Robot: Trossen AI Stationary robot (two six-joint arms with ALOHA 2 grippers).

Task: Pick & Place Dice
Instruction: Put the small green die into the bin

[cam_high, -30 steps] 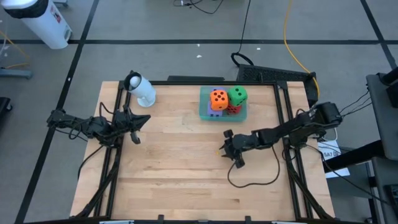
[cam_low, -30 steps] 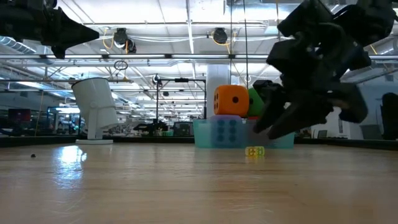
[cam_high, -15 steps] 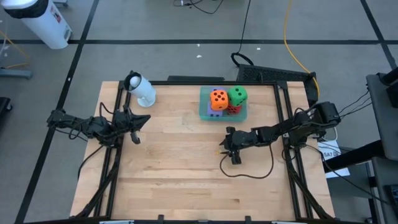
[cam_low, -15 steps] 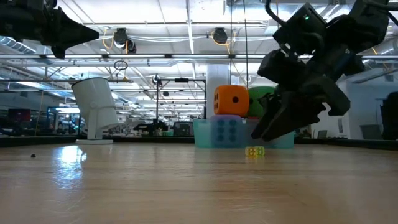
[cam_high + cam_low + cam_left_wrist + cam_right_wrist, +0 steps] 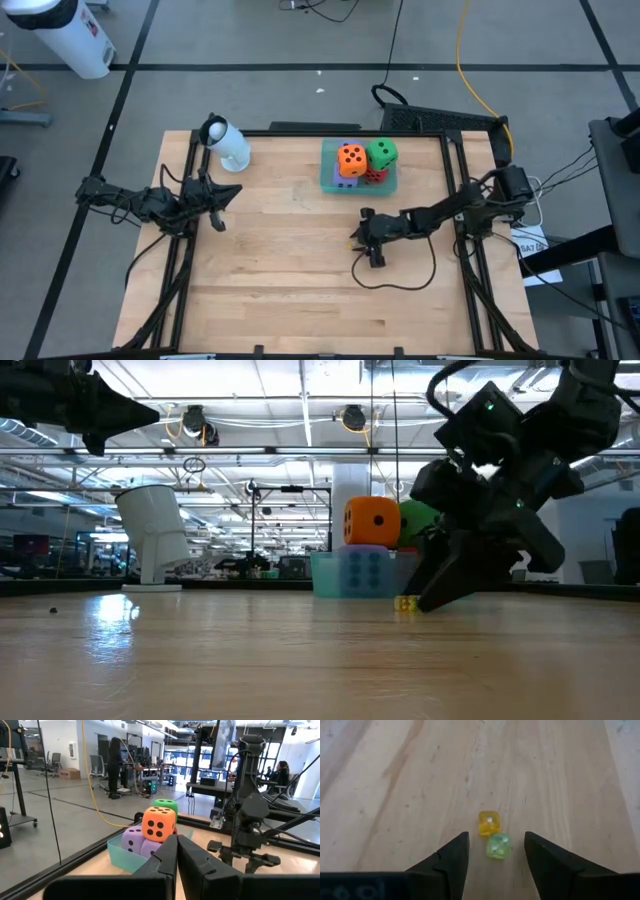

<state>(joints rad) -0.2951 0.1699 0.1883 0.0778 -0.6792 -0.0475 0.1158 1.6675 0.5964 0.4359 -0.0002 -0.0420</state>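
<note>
I hold the right end effector (image 5: 494,851), fingers parted and empty, low at center frame; two tiny dice (image 5: 493,836), yellow touching green, lie on the tabletop (image 5: 270,250) just ahead between its fingertips.

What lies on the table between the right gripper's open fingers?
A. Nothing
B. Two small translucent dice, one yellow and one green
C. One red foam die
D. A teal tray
B: the right wrist view shows the right gripper open over a small yellow die and a small green die, lying side by side on the bare wood; the big foam dice sit in the tray farther back.
</note>
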